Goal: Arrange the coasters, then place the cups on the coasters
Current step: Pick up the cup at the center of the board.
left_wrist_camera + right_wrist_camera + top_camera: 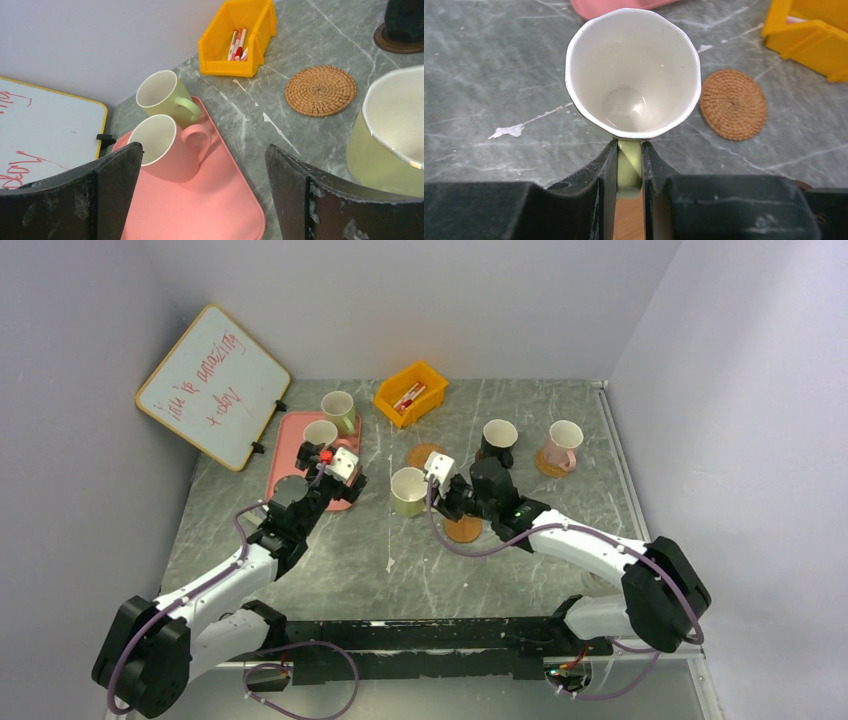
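Observation:
My right gripper (629,150) is shut on the handle of a pale green cup (634,70), held upright in the air above mid-table (408,490). A plain orange-brown coaster (463,530) lies just under that gripper, beside the cup. A woven tan coaster (425,455) lies bare behind it. A black cup (498,440) stands on a dark coaster (397,42). A pink cup (562,445) stands on an orange coaster (548,465). On the pink tray (210,210) stand a green cup (165,95) and a pink cup (165,147). My left gripper (202,175) hangs open over the tray, holding nothing.
A yellow bin (410,392) with markers sits at the back centre. A whiteboard (213,385) leans against the left wall behind the tray. Walls close in the table on three sides.

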Controlling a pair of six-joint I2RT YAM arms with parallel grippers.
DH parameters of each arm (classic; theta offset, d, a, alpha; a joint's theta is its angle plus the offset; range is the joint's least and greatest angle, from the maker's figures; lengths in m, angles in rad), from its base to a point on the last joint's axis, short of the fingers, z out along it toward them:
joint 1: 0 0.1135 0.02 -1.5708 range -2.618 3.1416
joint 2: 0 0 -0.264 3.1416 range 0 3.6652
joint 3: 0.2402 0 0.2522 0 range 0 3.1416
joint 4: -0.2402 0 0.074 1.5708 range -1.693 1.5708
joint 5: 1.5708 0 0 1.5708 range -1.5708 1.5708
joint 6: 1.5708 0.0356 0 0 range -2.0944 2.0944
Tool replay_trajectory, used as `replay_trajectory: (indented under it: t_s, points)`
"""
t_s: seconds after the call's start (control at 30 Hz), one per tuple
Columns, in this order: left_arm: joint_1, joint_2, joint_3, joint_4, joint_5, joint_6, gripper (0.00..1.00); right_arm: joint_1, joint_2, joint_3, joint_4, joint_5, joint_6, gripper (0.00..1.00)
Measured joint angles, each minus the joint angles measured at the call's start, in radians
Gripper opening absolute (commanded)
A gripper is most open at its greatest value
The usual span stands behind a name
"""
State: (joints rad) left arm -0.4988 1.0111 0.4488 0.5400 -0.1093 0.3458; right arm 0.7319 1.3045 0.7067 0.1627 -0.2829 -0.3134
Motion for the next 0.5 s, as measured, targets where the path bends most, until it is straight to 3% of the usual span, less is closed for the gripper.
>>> replay_trajectory:
  t_s: [0.27,0.5]
  points:
    - [0.0,0.02,0.0,0.0,0.006,0.003,0.97,-0.125,0.04,0.144,-0.053,0.012,0.024,0.0]
    - [0.0,0.02,0.0,0.0,0.007,0.003,0.97,-0.172,0.135,0.249,0.059,0.127,0.084,0.0]
